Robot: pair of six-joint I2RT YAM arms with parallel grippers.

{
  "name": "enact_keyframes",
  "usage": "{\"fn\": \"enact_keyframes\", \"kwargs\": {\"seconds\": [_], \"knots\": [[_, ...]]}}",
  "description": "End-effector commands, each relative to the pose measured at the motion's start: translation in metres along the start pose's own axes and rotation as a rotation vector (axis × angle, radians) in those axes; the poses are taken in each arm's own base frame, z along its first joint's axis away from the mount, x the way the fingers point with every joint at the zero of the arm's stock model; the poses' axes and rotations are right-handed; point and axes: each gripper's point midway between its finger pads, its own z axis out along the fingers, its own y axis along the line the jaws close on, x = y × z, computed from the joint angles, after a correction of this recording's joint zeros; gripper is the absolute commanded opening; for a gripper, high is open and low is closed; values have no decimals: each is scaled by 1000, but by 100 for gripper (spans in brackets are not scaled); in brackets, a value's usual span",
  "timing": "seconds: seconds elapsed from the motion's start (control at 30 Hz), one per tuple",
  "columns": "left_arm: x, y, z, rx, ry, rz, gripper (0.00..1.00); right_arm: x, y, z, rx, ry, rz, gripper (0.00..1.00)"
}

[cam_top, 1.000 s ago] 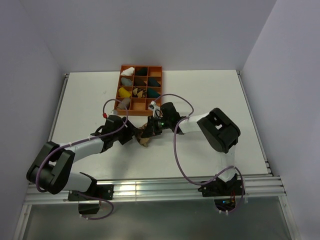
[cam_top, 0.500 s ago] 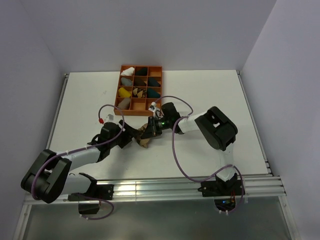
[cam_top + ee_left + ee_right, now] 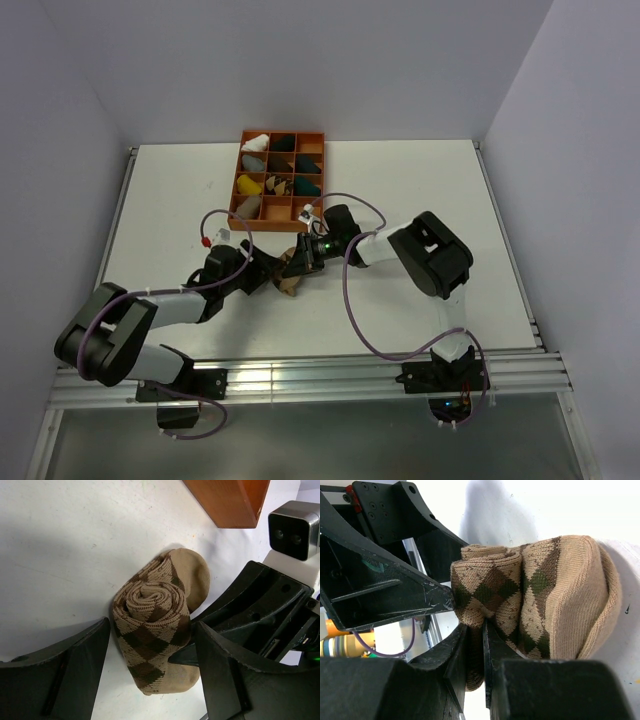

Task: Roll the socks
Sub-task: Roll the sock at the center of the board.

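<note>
Pale, bare walls stand on three sides of a white worktop. The argyle sock roll lies on it a little left of the middle, between the orange divider tray and the near edge.

The roll looks almost finished. The spiral is tight at its open end, and a plain tan part sticks out behind (I cannot tell if this is the toe or the second sock). The right gripper has its fingers pressed nearly together on a fold of the outer layer, at the lower side of the roll. The left gripper is spread, with one finger at each side of the roll; in the right wrist view the tip of one finger touches the knit.

To do this step well, I think the right arm must hold its pinch firm so that the spiral does not loosen. The left fingers should close slowly around the thick middle, not around the loose end. A fast pull could open the roll.

The surface is smooth and matte, with a few small marks. The tray sits at the far edge, left of centre, with sock bundles in its compartments. An aluminium rail runs along the near edge.
</note>
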Motion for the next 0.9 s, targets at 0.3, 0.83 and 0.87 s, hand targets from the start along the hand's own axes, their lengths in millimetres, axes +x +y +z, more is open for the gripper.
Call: {"fn": "enact_keyframes", "kwargs": {"seconds": [0.3, 0.83, 0.87], "knots": [[12, 18, 4, -55, 38, 0, 72, 38, -58, -1, 138, 68, 187, 0], [16, 33, 7, -123, 56, 24, 72, 41, -76, -6, 174, 76, 249, 0], [17, 34, 8, -124, 61, 24, 72, 41, -77, -5, 176, 76, 248, 0]]}}
